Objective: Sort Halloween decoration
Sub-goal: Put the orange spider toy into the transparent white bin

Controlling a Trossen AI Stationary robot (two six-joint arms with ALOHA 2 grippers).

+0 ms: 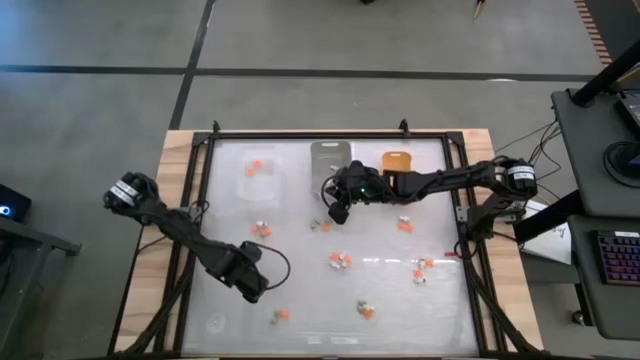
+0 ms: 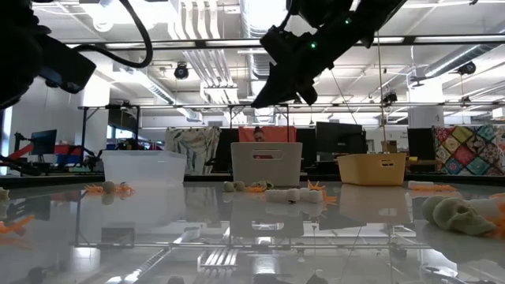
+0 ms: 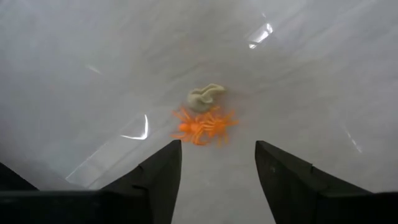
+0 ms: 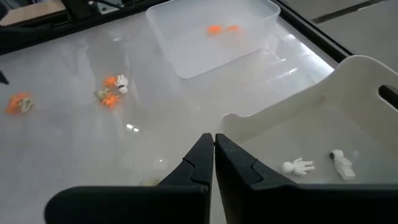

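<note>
Small orange, white and tan Halloween decorations lie scattered on the clear tabletop, among them a cluster [image 1: 340, 261] at the middle. My left gripper [image 3: 217, 149] points down, open, above an orange spider [image 3: 202, 126] with a tan skull [image 3: 204, 98] touching it; both lie on the table just beyond the fingertips. In the high view this gripper [image 1: 252, 287] is at the near left. My right gripper [image 4: 213, 147] is shut with nothing between its fingers, hovering by the near corner of the grey tray [image 4: 292, 124], which holds two white figures [image 4: 298, 166].
Three trays stand along the far edge: a clear tray [image 1: 258, 172] with orange pieces inside, the grey tray [image 1: 330, 160] and an orange-yellow tray [image 1: 396, 161]. More trinkets lie at the right [image 1: 423, 270] and near the front [image 1: 366, 311]. A black frame [image 1: 330, 134] borders the table.
</note>
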